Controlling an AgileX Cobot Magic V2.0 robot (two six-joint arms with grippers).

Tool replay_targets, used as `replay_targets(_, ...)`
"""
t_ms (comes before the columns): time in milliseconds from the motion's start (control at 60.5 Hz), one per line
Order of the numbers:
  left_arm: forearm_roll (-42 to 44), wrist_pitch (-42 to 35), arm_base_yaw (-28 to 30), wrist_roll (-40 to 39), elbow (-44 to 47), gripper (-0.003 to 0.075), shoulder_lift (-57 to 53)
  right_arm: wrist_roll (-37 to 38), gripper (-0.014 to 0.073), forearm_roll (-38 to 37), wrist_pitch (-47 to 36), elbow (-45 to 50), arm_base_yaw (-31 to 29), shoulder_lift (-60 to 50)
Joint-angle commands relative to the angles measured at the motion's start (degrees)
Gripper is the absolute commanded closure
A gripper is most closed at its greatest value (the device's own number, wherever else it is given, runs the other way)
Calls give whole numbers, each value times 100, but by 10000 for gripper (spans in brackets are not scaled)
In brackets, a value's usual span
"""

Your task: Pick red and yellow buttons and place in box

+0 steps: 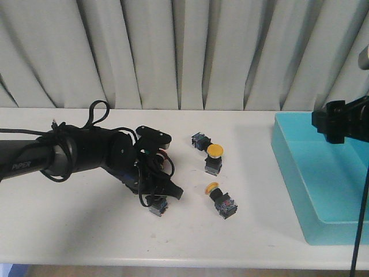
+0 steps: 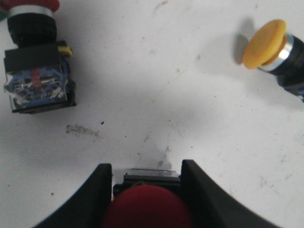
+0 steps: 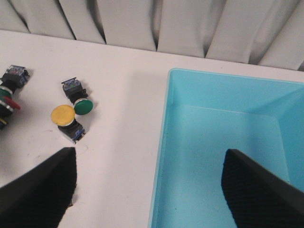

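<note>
Nearest the front camera, the left gripper [image 1: 157, 196] was down on the white table [image 1: 69, 225], left of centre, its black fingers [image 2: 95, 199] clenched on a red button [image 2: 148, 209]. In the left wrist view the red dome sat tight between both fingers, with the button's body just visible beyond it against the tabletop.

A second red button [image 2: 35, 66] lay close by, its clear blue-tinted base showing; in the front view most of it was hidden behind the arm.

To the right of the gripper lay a yellow button [image 1: 221, 199] on its side, cap pointing left. Farther back stood another yellow button [image 1: 214, 157], its cap just beside a green button [image 3: 77, 97]; in the front view only the dark body of the green one could be made out, while the right wrist view showed the green and yellow caps touching or nearly so.

At the right end of the table sat the turquoise box [image 1: 288, 167], and no button was visible in the part shown. High up at the right edge of the front view hung the right gripper [image 3: 147, 190], fingers spread wide apart and grasping nothing, well apart from all the buttons.
</note>
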Motion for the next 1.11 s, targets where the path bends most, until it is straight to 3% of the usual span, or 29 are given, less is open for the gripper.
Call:
replay_targets(0,-92,-212,-15,-1,-233,729,-565,-673,1,312,-911,239,192,-96)
replay_targets(198,-405,218,-15,-1,-635,728,-1076,-1949,1,325,-2459,1281,1163,-96)
replay_targets(380,-1132,648,-15,5,-1088,728,-1358,-2081,1,302,-3540,1916,2010,-96)
replay_targets(562,-2333,1314,-15,631,-1487,728,-1375,-2095,1,265,-3631,1942,2557,-90)
replay_targets(843,-4473,1798,-20,2224,-1492,728,-1375,-2048,1,283,-3584,1942,2657,-57)
replay_targets(1091,-5319,1966,-20,2839,-1492,728,-1375,-1981,1,289,-3634,1942,2657,-57)
